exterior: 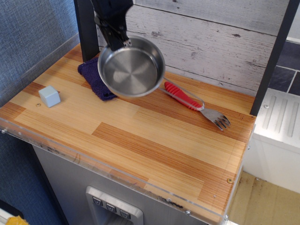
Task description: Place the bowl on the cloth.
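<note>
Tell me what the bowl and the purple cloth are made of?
The bowl looks like shiny steel: silvery, mirror-like, with ring marks inside. The cloth looks like soft knitted or terry fabric: dark purple, bumpy and matte. Which fabric, I can't tell.

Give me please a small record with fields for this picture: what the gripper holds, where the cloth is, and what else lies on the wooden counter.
gripper: shut on the rim of the round shiny steel bowl, held in the air
dark purple knitted cloth: at the back left, partly hidden behind the bowl
wire loop handle: points right, over the red-handled metal fork
small pale grey-blue cube: near the left edge
wooden counter: bowl not touching it
</note>
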Controlling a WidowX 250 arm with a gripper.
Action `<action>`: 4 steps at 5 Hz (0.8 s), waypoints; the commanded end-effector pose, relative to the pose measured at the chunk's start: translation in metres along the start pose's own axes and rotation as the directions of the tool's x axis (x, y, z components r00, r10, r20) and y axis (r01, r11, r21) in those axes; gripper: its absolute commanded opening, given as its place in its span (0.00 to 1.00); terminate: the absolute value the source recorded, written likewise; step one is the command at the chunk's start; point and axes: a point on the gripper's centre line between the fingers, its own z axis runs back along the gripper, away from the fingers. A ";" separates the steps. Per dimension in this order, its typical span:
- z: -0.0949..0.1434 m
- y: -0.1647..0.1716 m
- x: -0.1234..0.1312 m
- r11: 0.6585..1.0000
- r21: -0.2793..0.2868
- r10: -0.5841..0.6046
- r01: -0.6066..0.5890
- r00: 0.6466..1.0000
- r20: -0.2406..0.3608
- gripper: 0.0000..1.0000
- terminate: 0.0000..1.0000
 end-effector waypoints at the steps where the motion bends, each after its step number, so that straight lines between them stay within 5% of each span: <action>1: 0.000 0.045 0.008 0.999 0.027 -0.027 0.027 0.999 -0.020 0.00 0.00; 4: -0.032 0.076 0.005 1.000 -0.006 0.014 -0.014 0.997 -0.080 0.00 0.00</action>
